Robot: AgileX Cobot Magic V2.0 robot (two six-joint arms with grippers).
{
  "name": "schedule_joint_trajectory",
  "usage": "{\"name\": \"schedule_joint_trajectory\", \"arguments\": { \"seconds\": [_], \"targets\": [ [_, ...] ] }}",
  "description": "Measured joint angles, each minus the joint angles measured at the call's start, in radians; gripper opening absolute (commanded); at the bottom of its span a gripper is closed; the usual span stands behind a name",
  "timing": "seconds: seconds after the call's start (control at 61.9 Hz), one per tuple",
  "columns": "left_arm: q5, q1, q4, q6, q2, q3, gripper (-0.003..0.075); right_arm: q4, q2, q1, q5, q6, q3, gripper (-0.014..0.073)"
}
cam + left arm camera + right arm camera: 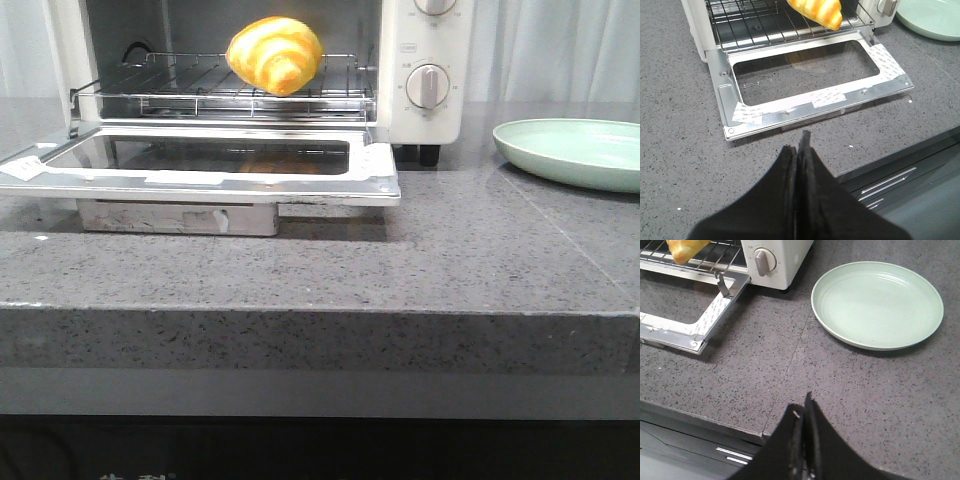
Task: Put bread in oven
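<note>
The golden-yellow striped bread point(275, 54) lies on the wire rack point(200, 85) inside the white oven point(430, 60), whose glass door point(200, 165) hangs open and flat over the counter. The bread also shows in the left wrist view point(817, 10) and at the edge of the right wrist view point(685, 249). My left gripper point(799, 147) is shut and empty, pulled back above the counter's front edge before the door. My right gripper point(805, 407) is shut and empty, near the front edge, short of the plate. Neither arm shows in the front view.
A pale green plate point(575, 150) sits empty on the grey stone counter point(450, 260), right of the oven; it also shows in the right wrist view point(877, 302). The open door point(810, 85) juts toward the counter's front. Dark drawers lie below the counter edge.
</note>
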Motion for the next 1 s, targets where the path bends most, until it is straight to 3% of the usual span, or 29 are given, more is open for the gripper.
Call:
{"name": "schedule_joint_trajectory", "arguments": {
  "seconds": [0.71, 0.856, 1.001],
  "targets": [
    [-0.019, 0.034, 0.009, 0.0, -0.048, 0.055, -0.0018, 0.0, 0.0, 0.0, 0.006, 0.0, 0.0, -0.0067],
    [-0.144, 0.134, 0.025, 0.0, -0.168, 0.191, -0.0018, 0.0, 0.0, 0.0, 0.006, 0.0, 0.0, -0.0067],
    [-0.36, 0.243, 0.028, 0.0, -0.316, 0.391, -0.0018, 0.0, 0.0, -0.002, 0.006, 0.0, 0.0, -0.0067]
  ]
}}
